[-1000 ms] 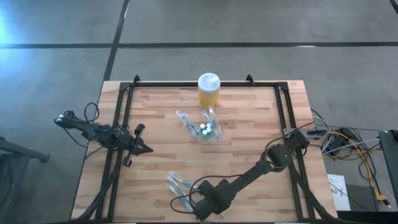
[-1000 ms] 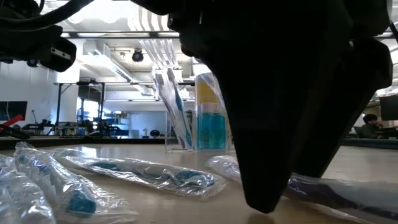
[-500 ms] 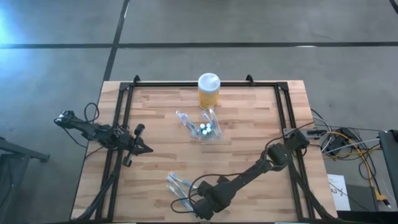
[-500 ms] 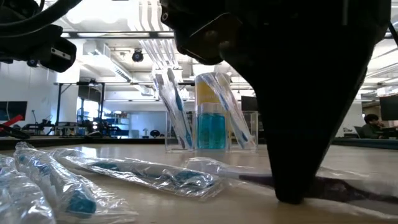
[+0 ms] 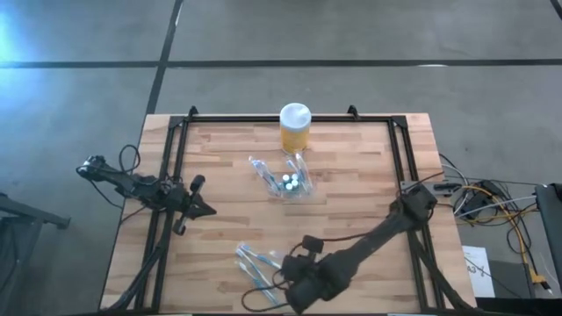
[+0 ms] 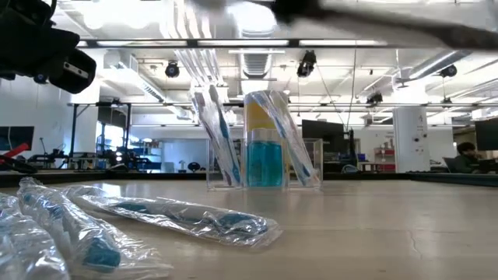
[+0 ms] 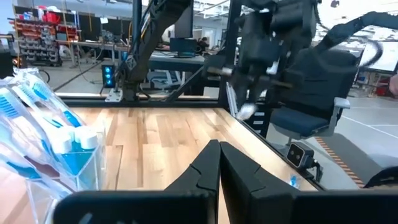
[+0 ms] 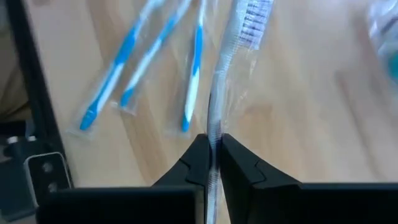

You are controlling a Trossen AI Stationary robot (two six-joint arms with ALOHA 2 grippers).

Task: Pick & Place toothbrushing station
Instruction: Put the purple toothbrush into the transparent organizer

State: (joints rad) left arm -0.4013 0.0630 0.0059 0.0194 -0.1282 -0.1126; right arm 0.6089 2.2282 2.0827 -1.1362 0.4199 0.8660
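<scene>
While my right gripper (image 8: 212, 163) hangs raised over the table's near edge, its fingers are pinched on a crinkly plastic-wrapped toothbrush (image 8: 231, 56). The clear slotted toothbrushing station (image 5: 290, 183) stands mid-table before the yellow jar (image 5: 295, 130). The left gripper (image 7: 219, 163) waits closed at the left edge.

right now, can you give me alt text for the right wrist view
The right gripper is shut on a clear-wrapped toothbrush with a white bristle head, lifted above the light wooden table. Three more wrapped blue-and-white toothbrushes lie on the wood below.
</scene>
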